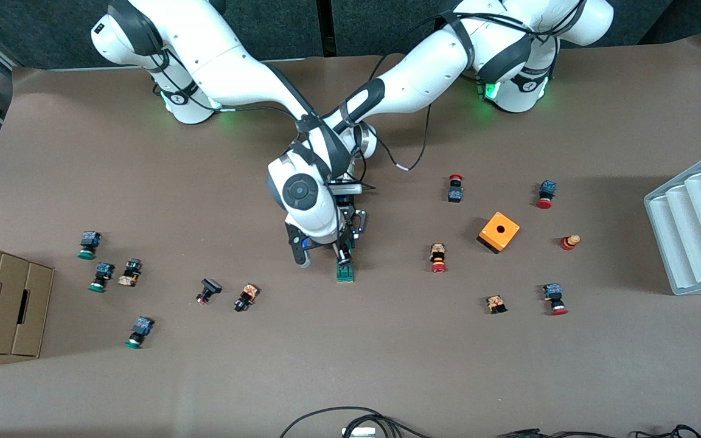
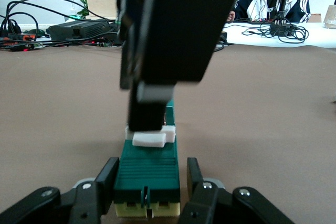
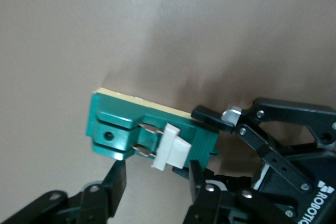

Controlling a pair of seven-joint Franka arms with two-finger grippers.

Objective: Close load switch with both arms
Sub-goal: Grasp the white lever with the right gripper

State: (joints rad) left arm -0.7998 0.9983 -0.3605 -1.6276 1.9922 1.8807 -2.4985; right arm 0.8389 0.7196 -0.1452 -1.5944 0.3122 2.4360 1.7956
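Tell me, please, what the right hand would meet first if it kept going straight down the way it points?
Most likely the white piece on the load switch, which the left hand clamps at its end. The right hand hangs directly over it; the remaining gap is hard to judge.

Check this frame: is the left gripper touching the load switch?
Touching. In the left wrist view the left gripper has a finger pressed against each side of the green load switch; the right wrist view also shows that grip.

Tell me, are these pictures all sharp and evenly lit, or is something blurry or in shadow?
Front view: crisp, evenly lit; both arms throw soft shadows on the brown table. Left wrist view: the load switch is sharp, while the right gripper looms dark and close, and the bright room past the table is washed out. Right wrist view: soft overall, with a dim shadow on the table beside the switch.
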